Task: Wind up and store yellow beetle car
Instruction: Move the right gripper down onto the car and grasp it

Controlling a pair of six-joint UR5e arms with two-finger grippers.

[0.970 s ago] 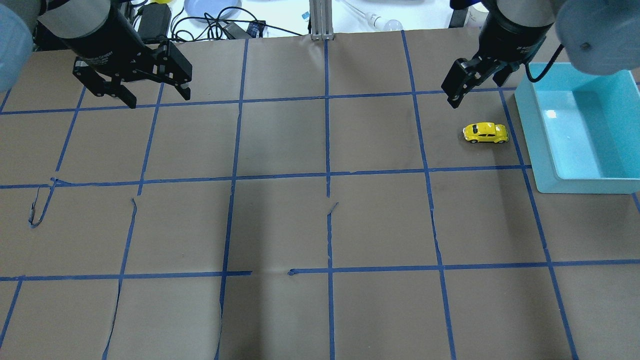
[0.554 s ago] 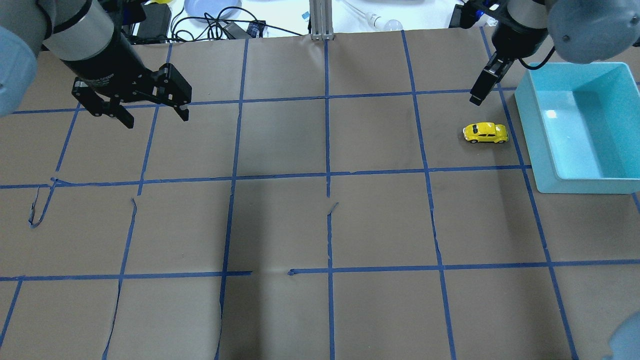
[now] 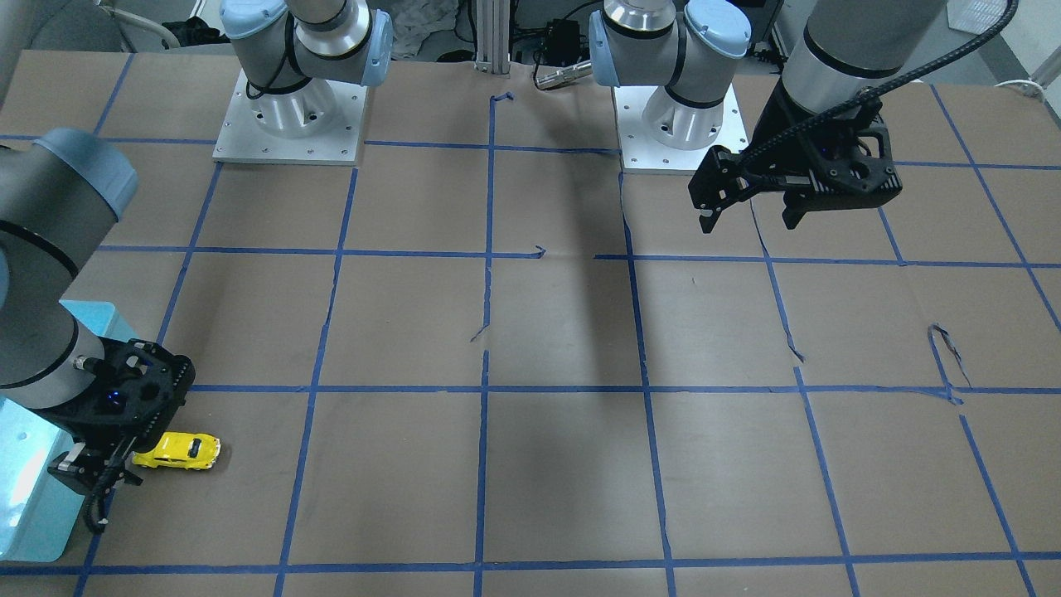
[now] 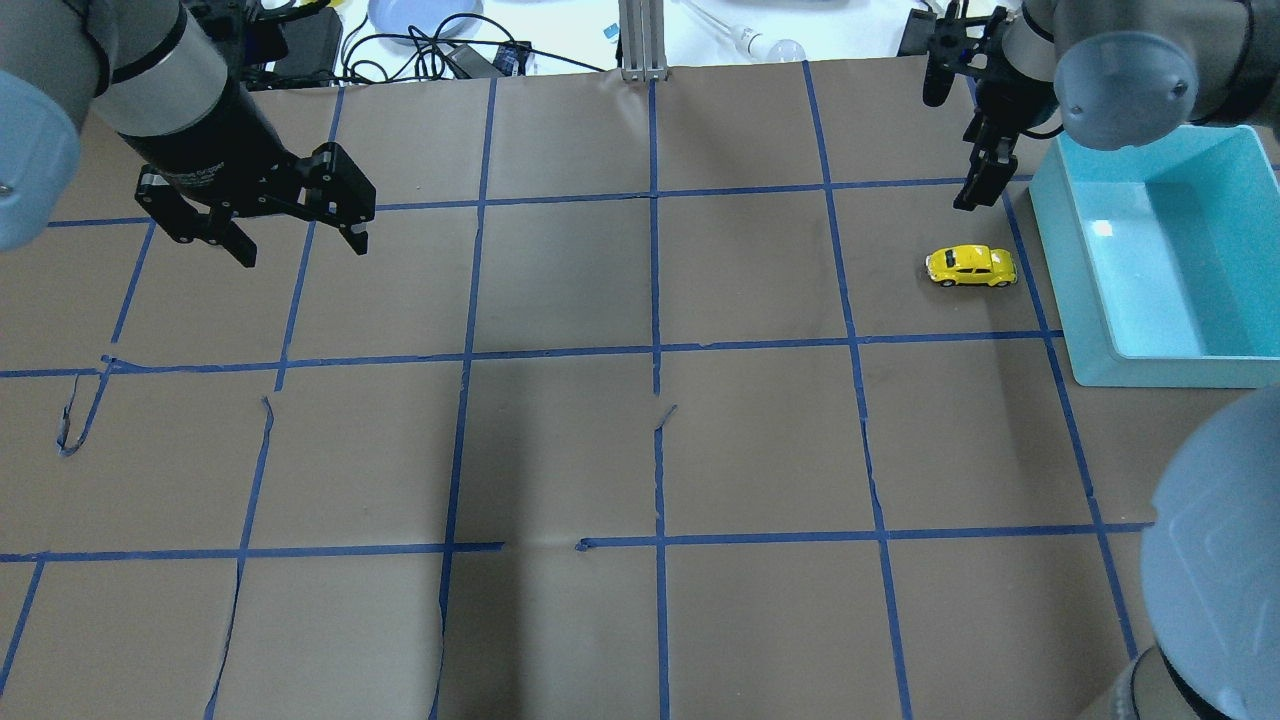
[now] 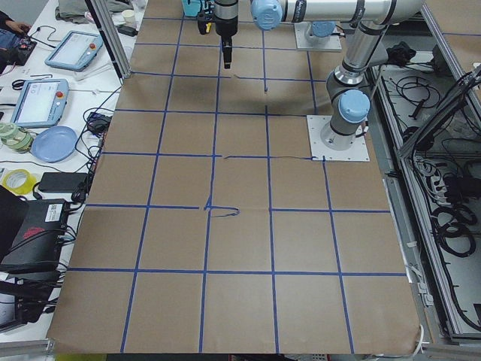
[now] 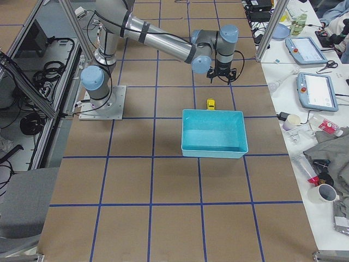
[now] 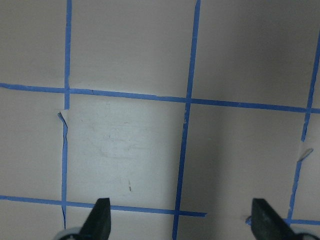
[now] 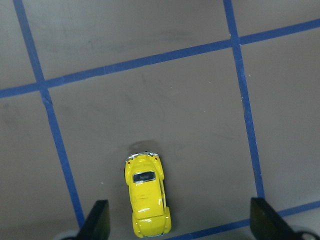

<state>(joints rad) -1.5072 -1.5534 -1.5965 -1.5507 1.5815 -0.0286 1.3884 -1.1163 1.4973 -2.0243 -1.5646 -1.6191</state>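
Observation:
The yellow beetle car (image 4: 970, 266) stands on its wheels on the brown paper at the right, just left of the teal bin (image 4: 1160, 370). It also shows in the front view (image 3: 176, 450), the right side view (image 6: 210, 103) and the right wrist view (image 8: 146, 200). My right gripper (image 4: 975, 185) is open and empty and hovers above the table close to the car. In the right wrist view (image 8: 181, 222) the car lies between the fingers, nearer the left one. My left gripper (image 4: 300, 248) is open and empty over the far left squares, and also shows in the front view (image 3: 748, 222).
The teal bin (image 3: 33, 514) is empty. Cables, a blue plate (image 4: 420, 15) and a light bulb (image 4: 780, 47) lie beyond the paper's far edge, beside a metal post (image 4: 640, 40). Blue tape lines are torn in places.
My right gripper has turned about its axis and now shows edge-on in the overhead view. My left gripper has drifted slightly left and nearer. The car has not moved.

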